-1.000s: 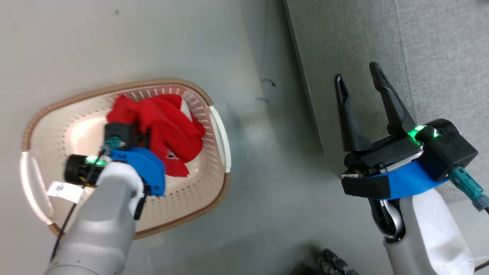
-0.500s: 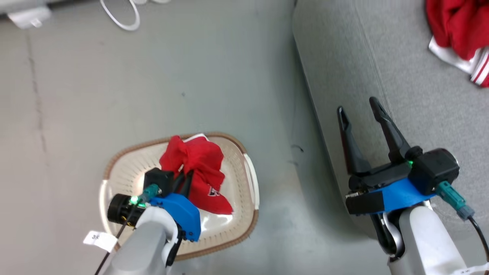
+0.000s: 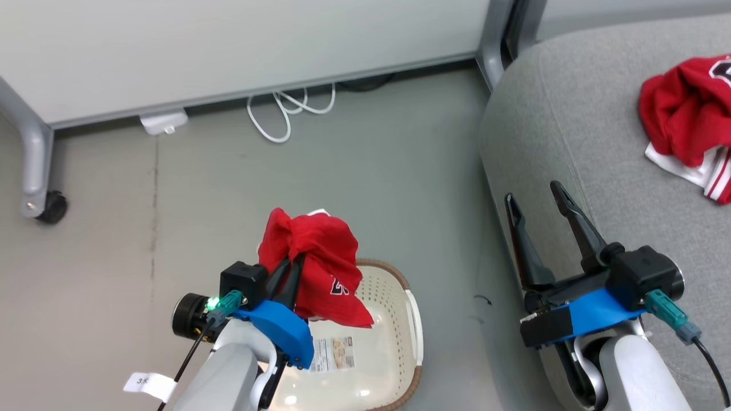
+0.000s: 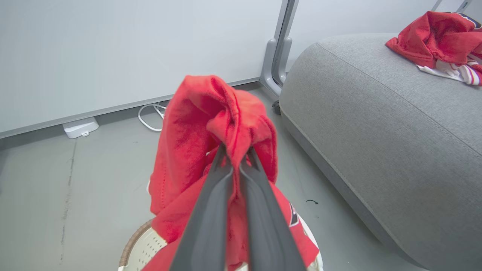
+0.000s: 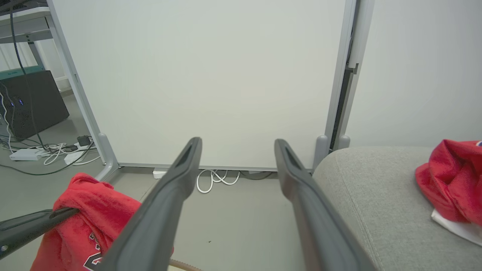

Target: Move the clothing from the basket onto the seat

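In the head view, the left tool (image 3: pixel 290 267) is clamped on a bunched fold of a red garment (image 3: pixel 322 257), held above the basket (image 3: pixel 416 342) at lower centre. The cloth's lower edge hangs over the basket's floor, where a paper label (image 3: pixel 334 354) lies bare. At lower right, the right tool (image 3: pixel 531 194) stands with fingers apart and empty over the left edge of the grey seat (image 3: pixel 571 131). A second red garment (image 3: pixel 679 114) lies on the seat at upper right.

In the left wrist view, the two fingers meet on a thick gather near the garment's top, and the rest droops down both sides.

In the right wrist view, the fingers are spread wide with nothing between them. The held garment is at lower left and the seat at lower right.

The cloth looks light, soft and limp, so it will likely swing and drape. A thick gather gives the safer hold, since a single-layer edge could slip free.
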{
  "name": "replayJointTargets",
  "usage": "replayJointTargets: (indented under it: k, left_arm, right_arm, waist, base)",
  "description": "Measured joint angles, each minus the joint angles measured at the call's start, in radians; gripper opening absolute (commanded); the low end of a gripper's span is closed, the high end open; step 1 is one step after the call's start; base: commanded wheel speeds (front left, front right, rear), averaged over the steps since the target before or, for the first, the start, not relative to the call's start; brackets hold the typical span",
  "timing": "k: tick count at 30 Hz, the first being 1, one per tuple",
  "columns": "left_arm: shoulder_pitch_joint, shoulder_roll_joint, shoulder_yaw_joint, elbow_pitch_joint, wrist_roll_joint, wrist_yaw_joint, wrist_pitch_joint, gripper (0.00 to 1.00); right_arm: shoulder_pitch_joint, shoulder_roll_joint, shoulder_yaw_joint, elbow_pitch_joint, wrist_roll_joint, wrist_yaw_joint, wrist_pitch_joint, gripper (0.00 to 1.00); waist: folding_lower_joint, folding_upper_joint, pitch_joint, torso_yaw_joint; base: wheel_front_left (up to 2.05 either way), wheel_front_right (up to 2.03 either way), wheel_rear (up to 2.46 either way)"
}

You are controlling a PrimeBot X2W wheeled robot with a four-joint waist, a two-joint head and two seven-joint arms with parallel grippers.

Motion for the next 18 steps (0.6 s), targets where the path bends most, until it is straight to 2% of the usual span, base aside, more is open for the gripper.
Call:
replayJointTargets:
  k: [11,18]
  left_arm:
    - [-0.055,-0.018,-0.033,-0.054,0.023,-0.018,0.000,0.00]
    - [-0.130,-0.028,-0.092,-0.042,-0.016,-0.025,0.011,0.00]
  right_arm:
    - [0.049,0.000,0.005,0.008,0.002,0.000,0.025,1.00]
    - [0.064,0.000,0.028,0.014,0.014,0.000,0.034,1.00]
  waist:
    - [0.0001,0.0000,-0.113,0.031]
    - [0.0001,0.0000,-0.166,0.027]
  base:
    - [0.00,0.00,0.00]
    - [0.00,0.00,0.00]
